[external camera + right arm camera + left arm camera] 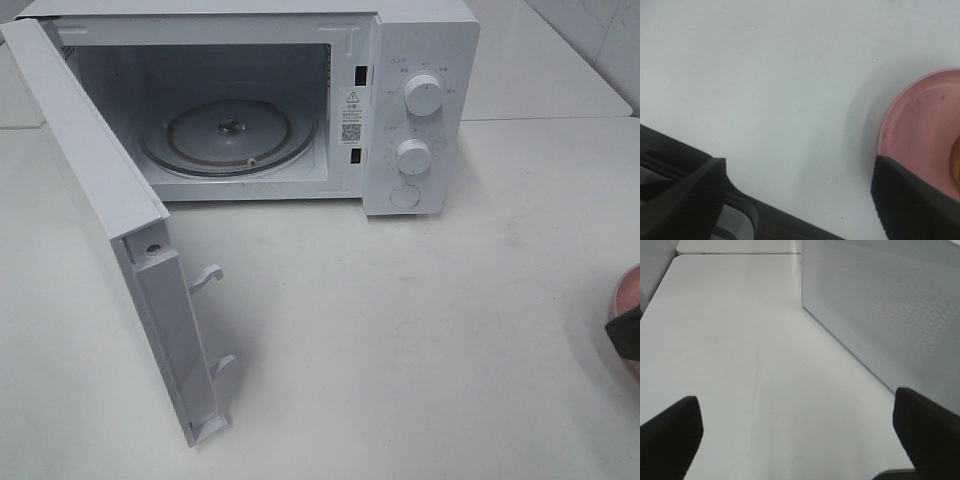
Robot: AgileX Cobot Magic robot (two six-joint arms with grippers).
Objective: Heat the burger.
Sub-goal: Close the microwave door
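A white microwave (300, 100) is seen on the white surface (420, 330), at its far side, with its door (110, 220) swung fully open on the left. The glass turntable (228, 135) inside is seen bare. Two knobs (424, 96) are set one above the other on the right-hand panel, with a round button below them. Two latch hooks are shown on the door's free edge. At the right edge of the high view, a pink plate (630, 290) is partly cut off, with the right claw (625, 335) just over its near rim. In the right wrist view, the right claw (800, 200) is held wide, one finger (910, 200) lying over the plate (925, 120) rim, the other over bare surface; nothing is gripped. A sliver of golden bun, taken for the burger (956, 160), is glimpsed on the plate at the frame edge. The left claw (800, 440) is held wide above the surface beside the door's perforated outer face (880, 310), nothing between its fingers.
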